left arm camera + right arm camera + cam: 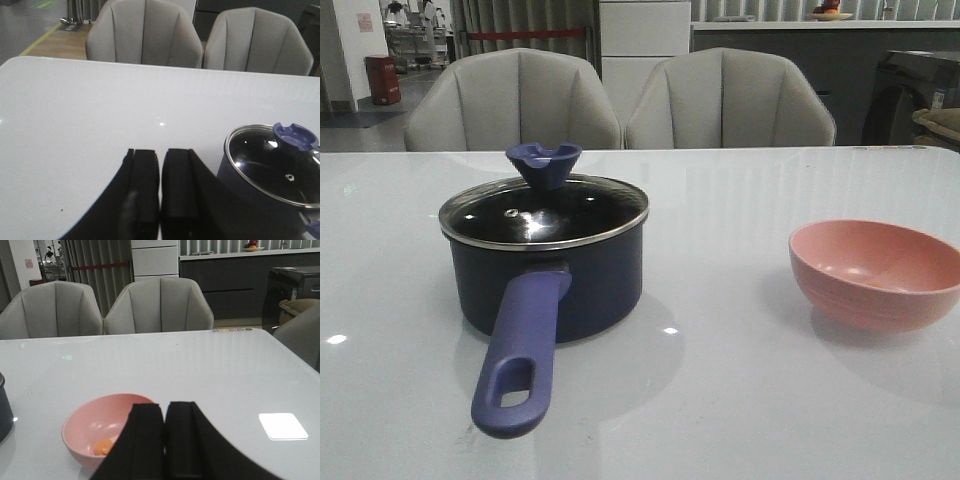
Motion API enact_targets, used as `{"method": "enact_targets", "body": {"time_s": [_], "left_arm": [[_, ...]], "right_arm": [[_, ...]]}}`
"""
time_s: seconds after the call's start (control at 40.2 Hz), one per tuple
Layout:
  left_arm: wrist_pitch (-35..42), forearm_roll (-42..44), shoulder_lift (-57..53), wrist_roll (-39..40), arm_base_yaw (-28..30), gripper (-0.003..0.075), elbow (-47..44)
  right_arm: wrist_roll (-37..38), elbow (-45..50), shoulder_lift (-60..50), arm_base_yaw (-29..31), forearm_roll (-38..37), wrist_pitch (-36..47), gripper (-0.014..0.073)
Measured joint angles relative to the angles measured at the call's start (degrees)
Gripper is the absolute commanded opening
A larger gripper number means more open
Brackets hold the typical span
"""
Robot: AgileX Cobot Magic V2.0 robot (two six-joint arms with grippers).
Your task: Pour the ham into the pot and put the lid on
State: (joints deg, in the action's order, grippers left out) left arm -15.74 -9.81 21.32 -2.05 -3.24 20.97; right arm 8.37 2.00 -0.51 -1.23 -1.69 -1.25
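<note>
Both grippers hang back from the work with nothing in them: the left gripper (160, 187) has its fingers pressed together above bare table (740, 400) just beside the pot (548, 270), and the right gripper (165, 440) is likewise closed up, hovering near the pink bowl (107, 427). The lid (544, 210) sits square on the pot, knob up, so it would seem to need lifting off before anything can be poured in. A little ham (103, 446) shows at the bottom of the bowl, which stands well apart from the pot, on the side away from its lid-covered rim. The pot's long handle points toward the robot, an easy place to steady it.
</note>
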Motion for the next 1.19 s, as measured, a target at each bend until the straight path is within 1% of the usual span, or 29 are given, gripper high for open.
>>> {"method": "enact_targets", "body": {"time_s": [0.124, 0.199, 0.274, 0.423, 0.473, 0.522, 0.821, 0.995, 1.119, 1.194], "left_arm": [[-0.3, -0.1, 1.1, 0.0, -1.5, 0.0131, 0.0], [-0.5, -0.1, 2.0, 0.0, -1.7, 0.0163, 0.0], [-0.7, -0.1, 2.7, 0.0, -1.7, 0.0233, 0.0], [-1.0, -0.1, 3.6, 0.0, -1.7, 0.0443, 0.0], [-1.3, -0.1, 3.5, 0.0, -1.7, 0.0497, 0.0], [-1.2, -0.1, 3.5, 0.0, -1.7, 0.0527, 0.0], [-1.2, -0.1, 3.5, 0.0, -1.7, 0.0520, 0.0], [2.3, -1.2, 3.5, 0.0, -1.7, 0.0521, -0.5], [2.7, -2.4, 5.2, 0.0, -1.7, 0.0522, 0.8], [1.7, -2.5, 7.4, 0.0, -1.7, 0.0524, 2.6]], "right_arm": [[0.0, 0.0, 0.0, 0.0, 0.0, 0.0, 0.0142], [0.0, 0.0, 0.0, 0.0, 0.0, 0.0, 0.0142], [0.0, 0.0, 0.0, 0.0, 0.0, 0.0, 0.0142], [0.0, 0.0, 0.0, 0.0, 0.0, 0.0, 0.0142], [0.0, 0.0, 0.0, 0.0, 0.0, 0.0, 0.0142], [0.0, 0.0, 0.0, 0.0, 0.0, 0.0, 0.0142], [0.0, 0.0, 0.0, 0.0, 0.0, 0.0, 0.0142], [0.0, 0.0, 0.0, 0.0, 0.0, 0.0, 0.0142], [0.0, 0.0, 0.0, 0.0, 0.0, 0.0, 0.0142], [0.0, 0.0, 0.0, 0.0, 0.0, 0.0, 0.0142]]}}
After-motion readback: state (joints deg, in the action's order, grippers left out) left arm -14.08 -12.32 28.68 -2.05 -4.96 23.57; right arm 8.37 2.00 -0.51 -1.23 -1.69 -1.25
